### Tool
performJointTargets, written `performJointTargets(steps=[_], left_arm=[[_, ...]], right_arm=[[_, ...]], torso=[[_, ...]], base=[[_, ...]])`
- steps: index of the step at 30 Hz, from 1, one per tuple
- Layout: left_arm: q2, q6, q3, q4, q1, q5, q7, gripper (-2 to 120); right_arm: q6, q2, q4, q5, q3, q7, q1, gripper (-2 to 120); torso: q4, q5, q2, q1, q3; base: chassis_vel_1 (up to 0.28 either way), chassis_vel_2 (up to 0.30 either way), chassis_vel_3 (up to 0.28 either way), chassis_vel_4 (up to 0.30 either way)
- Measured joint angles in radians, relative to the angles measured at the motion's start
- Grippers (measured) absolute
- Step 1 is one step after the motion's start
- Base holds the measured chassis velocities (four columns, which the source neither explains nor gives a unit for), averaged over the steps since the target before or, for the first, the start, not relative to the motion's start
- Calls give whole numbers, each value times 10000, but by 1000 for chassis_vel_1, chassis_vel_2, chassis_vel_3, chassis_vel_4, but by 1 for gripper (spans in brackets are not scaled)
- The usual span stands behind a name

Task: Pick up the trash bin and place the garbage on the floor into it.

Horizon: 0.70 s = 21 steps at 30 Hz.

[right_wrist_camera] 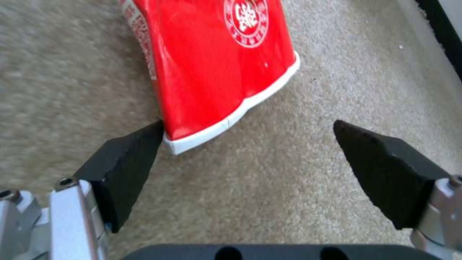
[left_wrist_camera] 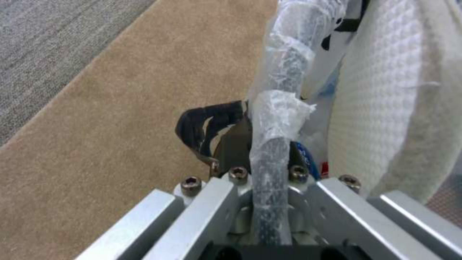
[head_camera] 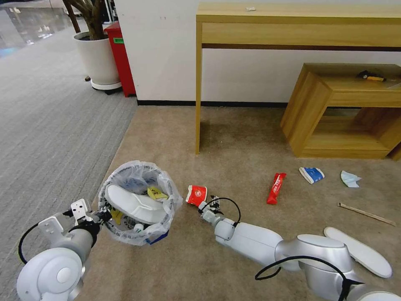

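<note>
While the left gripper (head_camera: 104,216) is clamped on the bag-wrapped rim of the trash bin (head_camera: 125,177) at the bin's nine o'clock, the bin hangs tilted above the beige carpet (head_camera: 234,142). Inside its clear liner lie a white slipper (head_camera: 133,205), a yellow wrapper (head_camera: 156,193) at about one o'clock of the opening, and a small clear bottle (head_camera: 138,228) near six o'clock. A blue patch (head_camera: 158,238) shows under the bin's lower edge.

At three o'clock of the bin, just beside it, a red paper cup (right_wrist_camera: 216,68) lies on the carpet. The right gripper (right_wrist_camera: 248,133) sits low over the carpet with its fingers spread wide; the cup's white-edged end lies at eleven o'clock of the gap, touching the tip of one black pad (right_wrist_camera: 127,166), and the other pad is well apart from it.

Farther along the carpet lie a long red wrapper (head_camera: 276,188), a blue-white packet (head_camera: 311,174), a pale blue mask (head_camera: 349,179), a wooden stick (head_camera: 366,214) and a second white slipper (head_camera: 359,251).
</note>
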Motion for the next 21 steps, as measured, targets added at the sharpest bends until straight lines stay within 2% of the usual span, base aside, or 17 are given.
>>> performJointTargets(steps=[13, 21], left_arm=[[-56, 0, 47, -12, -10, 52, 13, 0], [-79, 0, 51, -95, 57, 103, 50, 0]], right_arm=[[100, 243, -234, -90, 103, -169, -66, 89], [304, 704, -1134, -515, 481, -473, 53, 88]], torso=[[1, 1, 0, 0, 0], [2, 1, 0, 0, 0]], base=[[0, 0, 0, 0], [0, 0, 0, 0]])
